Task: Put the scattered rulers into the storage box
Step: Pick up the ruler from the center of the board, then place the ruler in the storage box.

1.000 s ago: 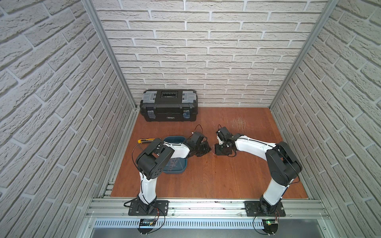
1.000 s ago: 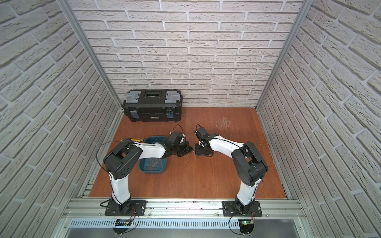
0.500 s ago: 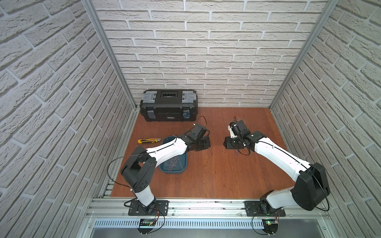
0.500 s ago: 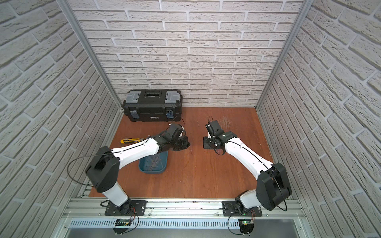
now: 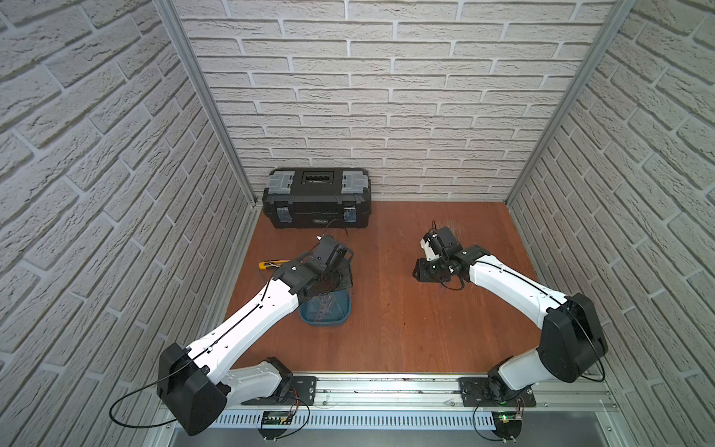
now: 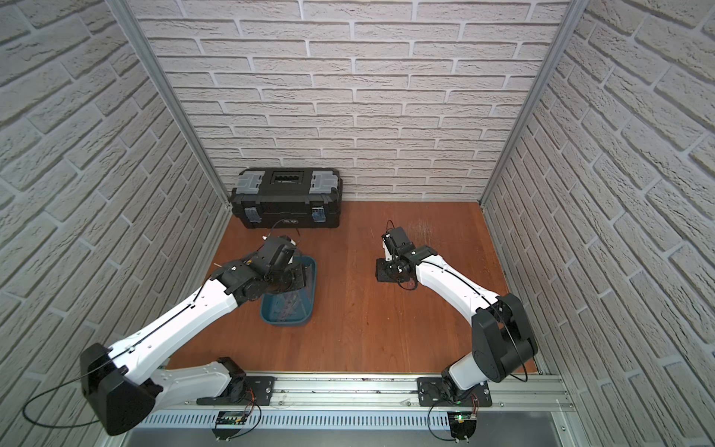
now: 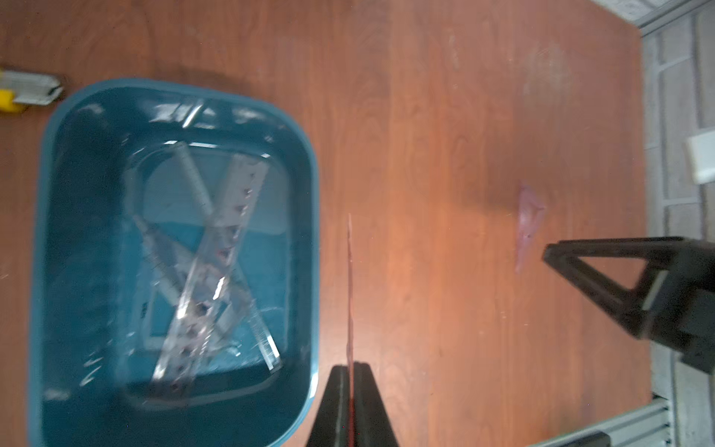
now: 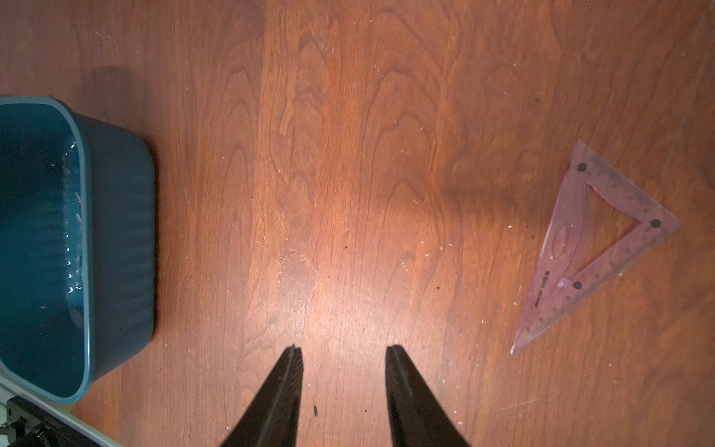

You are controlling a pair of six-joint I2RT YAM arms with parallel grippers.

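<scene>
Left gripper (image 7: 351, 367) is clamping an edge-on ruler (image 7: 349, 271), showing only in its wrist view. Right gripper (image 8: 344, 350) is hanging parted, empty.

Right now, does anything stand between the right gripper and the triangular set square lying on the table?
Nothing visible does. The right gripper hangs open over bare table; the set square lies flat off to one side, only wood between them. The storage box sits on the opposite side.
</scene>
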